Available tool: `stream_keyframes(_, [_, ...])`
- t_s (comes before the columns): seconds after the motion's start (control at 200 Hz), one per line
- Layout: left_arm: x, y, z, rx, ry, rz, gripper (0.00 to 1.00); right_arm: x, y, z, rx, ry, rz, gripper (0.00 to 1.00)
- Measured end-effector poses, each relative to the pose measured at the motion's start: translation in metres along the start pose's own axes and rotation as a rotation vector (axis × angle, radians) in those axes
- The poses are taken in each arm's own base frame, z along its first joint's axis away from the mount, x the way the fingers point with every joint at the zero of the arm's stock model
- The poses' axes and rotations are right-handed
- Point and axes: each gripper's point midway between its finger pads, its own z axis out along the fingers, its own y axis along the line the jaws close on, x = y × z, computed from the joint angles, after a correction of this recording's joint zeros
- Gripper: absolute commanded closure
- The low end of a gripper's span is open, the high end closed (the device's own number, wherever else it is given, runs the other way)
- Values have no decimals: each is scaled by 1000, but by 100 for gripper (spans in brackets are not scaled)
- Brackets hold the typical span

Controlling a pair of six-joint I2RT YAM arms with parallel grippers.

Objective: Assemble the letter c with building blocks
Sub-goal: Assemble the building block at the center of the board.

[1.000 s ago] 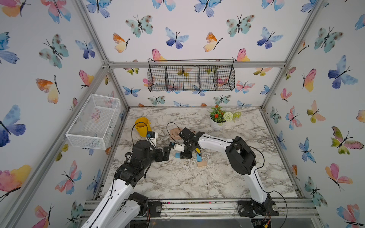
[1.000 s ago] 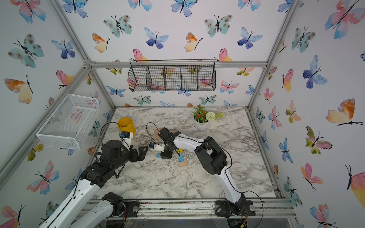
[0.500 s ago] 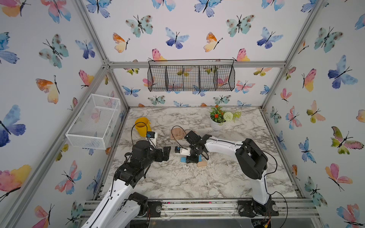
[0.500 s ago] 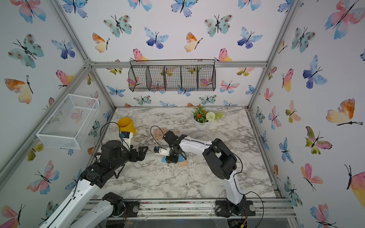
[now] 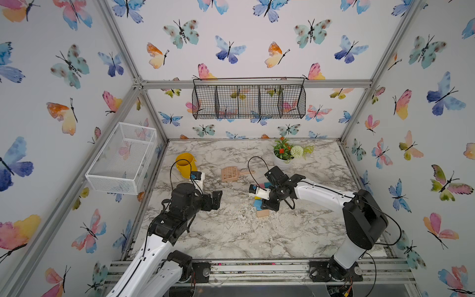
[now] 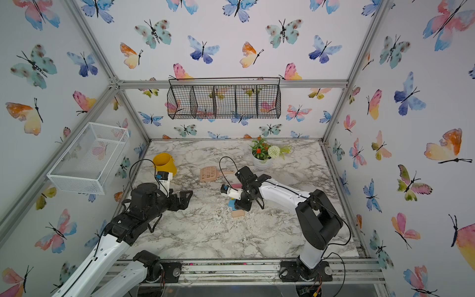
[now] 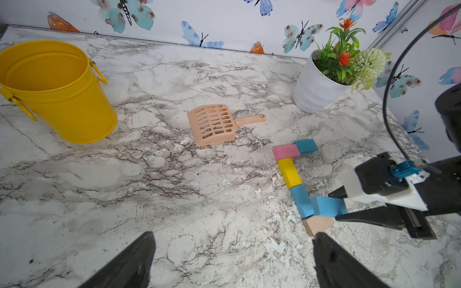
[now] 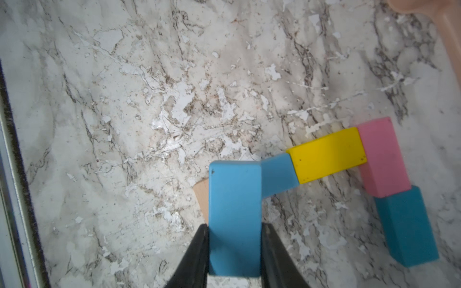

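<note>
A chain of building blocks lies on the marble: teal (image 7: pixel 305 145), pink (image 7: pixel 285 152), yellow (image 7: pixel 289 172), then light blue (image 7: pixel 300 200). A tan block (image 7: pixel 318 224) lies at the near end of the chain. My right gripper (image 8: pixel 234 225) is shut on a second light blue block (image 8: pixel 234 199). It holds this block over the tan block (image 8: pixel 202 197), beside the lying light blue one (image 8: pixel 277 174). In both top views the right gripper (image 5: pixel 266 205) (image 6: pixel 240 205) covers part of the chain. My left gripper (image 7: pixel 233 235) (image 5: pixel 218 198) is open and holds nothing, to the left of the blocks.
A peach slotted scoop (image 7: pixel 212 124) lies behind the blocks. A yellow bucket (image 5: pixel 185 164) stands at the back left and a white flower pot (image 5: pixel 282 160) at the back right. A white wire basket (image 5: pixel 120 159) hangs on the left wall, a black one (image 5: pixel 249 101) on the back wall.
My right gripper has carried the light blue block to the right, to the tan block's end of the chain. The left arm has stayed put.
</note>
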Motion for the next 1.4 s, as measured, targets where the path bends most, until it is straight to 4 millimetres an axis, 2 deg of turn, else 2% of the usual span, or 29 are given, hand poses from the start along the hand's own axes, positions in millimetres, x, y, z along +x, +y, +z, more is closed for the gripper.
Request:
stream_keyframes(0.31, [0, -2, 0, 14, 0, 1, 1, 20, -18, -30, 45, -10, 32, 71])
stream_keyframes(0.551, [3, -5, -3, 34, -6, 3, 1, 70, 2, -34, 55, 48, -2, 70])
stream_keyframes(0.666, [1, -7, -4, 43, -13, 6, 1, 86, 11, -34, 61, 73, -36, 70])
stream_keyframes(0.846, [1, -8, -5, 51, -14, 10, 1, 88, 13, -38, 73, 67, -105, 71])
stream_keyframes(0.986, [1, -9, -5, 56, -14, 11, 1, 90, 13, -32, 50, 85, -142, 71])
stream_keyframes(1.401, [0, -10, -6, 60, -21, 12, 1, 92, -4, -16, 60, 114, -209, 70])
